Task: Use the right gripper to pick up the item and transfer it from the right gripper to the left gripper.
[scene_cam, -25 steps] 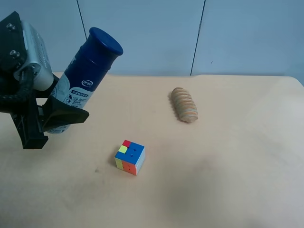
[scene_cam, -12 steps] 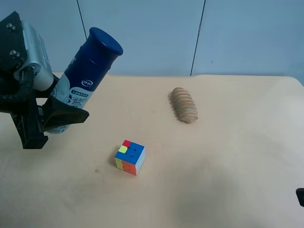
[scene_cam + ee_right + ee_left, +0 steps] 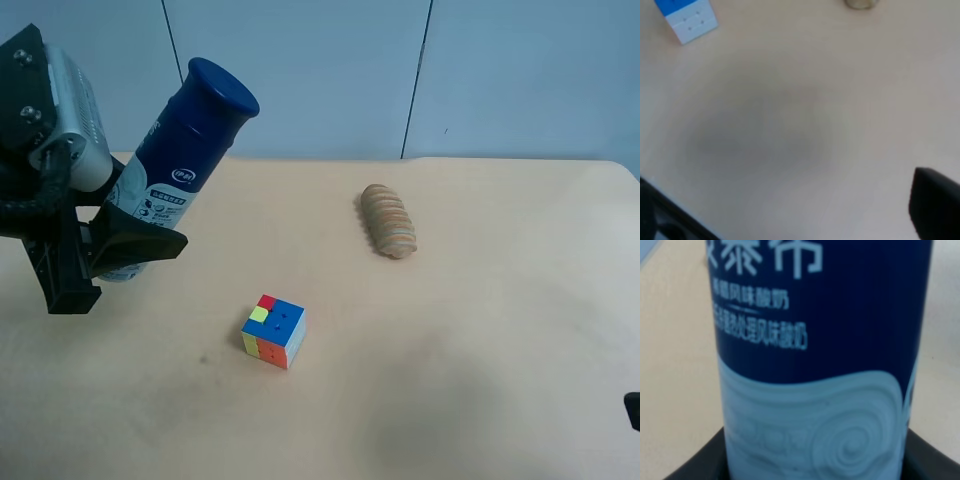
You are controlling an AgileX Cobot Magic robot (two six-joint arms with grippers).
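The item, a slim bottle (image 3: pixel 190 140) with a dark navy cap and white lower part, is held tilted above the table by my left gripper (image 3: pixel 125 240), the claw with the silver-grey wrist, at the exterior high view's left. The left wrist view shows the bottle (image 3: pixel 815 340) close up, filling the space between the dark fingers (image 3: pixel 690 470). Of my right gripper, only a black sliver (image 3: pixel 633 410) shows at the exterior high view's lower right edge. In the right wrist view it (image 3: pixel 790 210) is open and empty over bare table, far from the bottle.
A multicoloured puzzle cube (image 3: pixel 273 331) lies on the tan table (image 3: pixel 480 330) near the middle; it also shows in the right wrist view (image 3: pixel 687 17). A ribbed tan wooden oval piece (image 3: pixel 388 220) lies further back. A grey wall stands behind the table.
A black sliver of the right gripper has come into the exterior high view's lower right edge. The left gripper and the bottle have not moved.
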